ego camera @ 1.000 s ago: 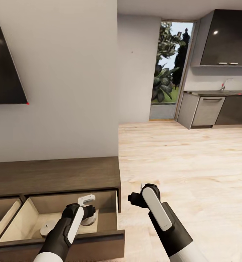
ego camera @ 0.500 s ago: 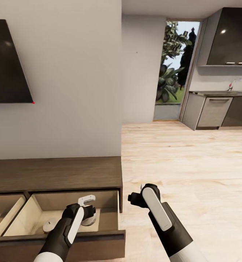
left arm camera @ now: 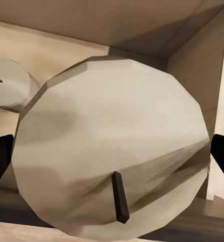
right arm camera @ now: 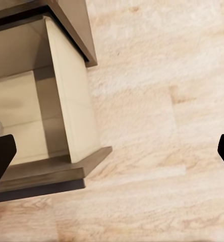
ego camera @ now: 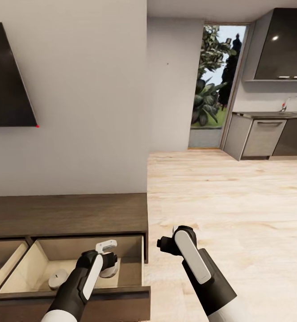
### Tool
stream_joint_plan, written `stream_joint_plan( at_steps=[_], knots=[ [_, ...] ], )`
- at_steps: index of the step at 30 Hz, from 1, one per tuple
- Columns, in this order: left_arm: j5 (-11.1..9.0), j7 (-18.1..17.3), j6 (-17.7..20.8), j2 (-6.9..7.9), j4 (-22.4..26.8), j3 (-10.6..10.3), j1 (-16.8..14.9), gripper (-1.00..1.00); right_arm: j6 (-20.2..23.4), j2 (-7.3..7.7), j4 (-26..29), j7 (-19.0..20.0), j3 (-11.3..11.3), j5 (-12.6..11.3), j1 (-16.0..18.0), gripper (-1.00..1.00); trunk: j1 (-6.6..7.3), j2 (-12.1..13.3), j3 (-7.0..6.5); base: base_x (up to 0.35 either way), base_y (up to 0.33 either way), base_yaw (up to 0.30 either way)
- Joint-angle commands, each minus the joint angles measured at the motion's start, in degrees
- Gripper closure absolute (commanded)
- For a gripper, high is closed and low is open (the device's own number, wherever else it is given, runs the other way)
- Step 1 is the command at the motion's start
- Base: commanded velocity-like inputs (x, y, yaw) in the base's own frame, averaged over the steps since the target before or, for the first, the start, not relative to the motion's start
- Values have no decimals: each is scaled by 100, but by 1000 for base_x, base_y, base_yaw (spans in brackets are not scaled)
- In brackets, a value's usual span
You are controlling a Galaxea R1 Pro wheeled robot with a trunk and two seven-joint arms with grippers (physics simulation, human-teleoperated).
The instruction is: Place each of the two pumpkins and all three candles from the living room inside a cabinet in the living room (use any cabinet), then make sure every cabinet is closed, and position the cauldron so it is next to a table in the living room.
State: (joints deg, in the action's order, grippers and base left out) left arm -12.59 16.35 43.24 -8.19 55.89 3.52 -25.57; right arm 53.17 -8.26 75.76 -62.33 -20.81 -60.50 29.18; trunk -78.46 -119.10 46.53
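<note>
A pale wood floor [ego camera: 237, 201] runs from a grey living-room wall toward a kitchen and a glazed door, and a long low dark-brown cabinet [ego camera: 68, 214] stands against the wall beneath a dark wall screen [ego camera: 7, 85]. Its right-hand drawer [ego camera: 135, 264] is pulled out, showing a pale beige inside.

The left gripper [ego camera: 109, 261] hangs over that drawer with a stubby grey-tan candle [left arm camera: 112, 146] between its fingers [left arm camera: 0, 156]; the dark tips sit at either flank of the candle, seemingly closed on it. A second candle [ego camera: 58, 279] already lies on the drawer floor, just beside. The right gripper [right arm camera: 112, 151] hovers over bare floor off the drawer's corner, fingers wide apart and empty.

The step in hand looks like stowing a candle. The next move calls for lowering it to the drawer floor clear of its neighbour, parting the fingers, then lifting straight out before the drawer front is pushed shut.
</note>
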Motion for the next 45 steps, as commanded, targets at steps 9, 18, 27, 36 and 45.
stream_joint_plan(
  at_steps=[9, 18, 27, 36, 45],
  knots=[
    [-1, 0, -5, -3, -4, 0, -1, 100, 0, -3, 0, 1, -2, -6, 0, -100, -198, -362, 162, 0, 0, 0],
    [8, -3, -36, -5, -8, 0, -1, 100, 0, -3, 0, -1, -2, -6, 0, -100, -264, -483, 216, 0, 0, 0],
    [13, 0, -38, 1, -78, -35, -1, 100, 0, 0, 0, 2, -2, -6, 0, -100, -264, -483, 216, 153, 0, 0],
    [11, 0, -44, 2, -83, -54, -1, 100, 0, 0, 0, 2, -2, -6, 0, -100, -374, -683, 305, 14, 0, 0],
    [10, 0, -36, 2, -81, -62, -1, 100, 0, 0, 0, 2, -2, -6, 0, -100, -572, -1044, 467, 0, 0, 0]
  ],
)
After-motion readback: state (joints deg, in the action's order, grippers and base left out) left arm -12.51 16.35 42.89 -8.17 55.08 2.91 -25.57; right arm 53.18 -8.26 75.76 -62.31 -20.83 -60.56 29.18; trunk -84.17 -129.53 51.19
